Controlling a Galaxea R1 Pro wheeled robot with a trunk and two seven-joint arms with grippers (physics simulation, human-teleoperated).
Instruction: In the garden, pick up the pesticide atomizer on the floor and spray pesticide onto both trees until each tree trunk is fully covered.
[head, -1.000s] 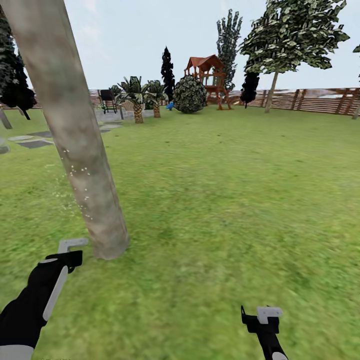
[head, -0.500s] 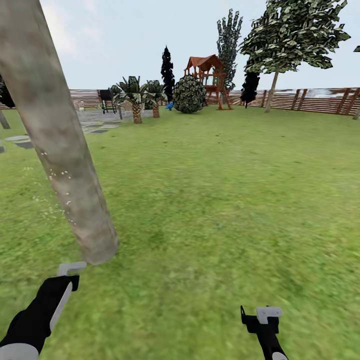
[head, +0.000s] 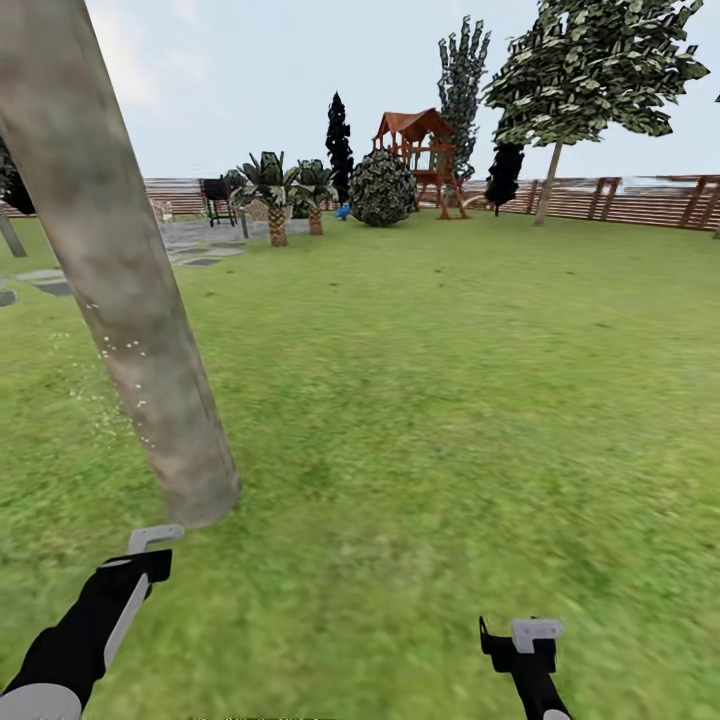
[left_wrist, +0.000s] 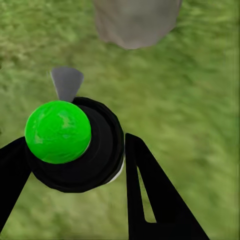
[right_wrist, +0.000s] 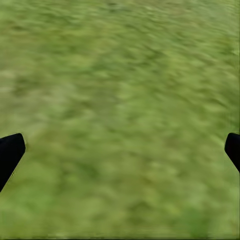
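- Garden lawn (head: 450, 400): wide green turf, slat fence (head: 640, 200) at far edge, paving far left.
- Tree trunk (head: 120, 300): thick pale grey-brown cylinder, long axis running up, leaning in head view (prob. camera tilt). White specks on lower part, likely spray already landed. Base (left_wrist: 135, 20) shows in left wrist view, just ahead of nozzle.
- Left tool (left_wrist: 75, 150): clenched on atomizer (left_wrist: 75, 145), black fingers either side of body. Held low, near trunk foot, so spray reaches bark.
- Atomizer: black body, green cap (left_wrist: 57, 131), grey nozzle (left_wrist: 66, 82) pointing at trunk base; grey piece in head view is part of the gripper.
- Right tool (right_wrist: 120, 150): released, fingers spread wide, nothing between; hangs idle over grass, well apart from trunk.
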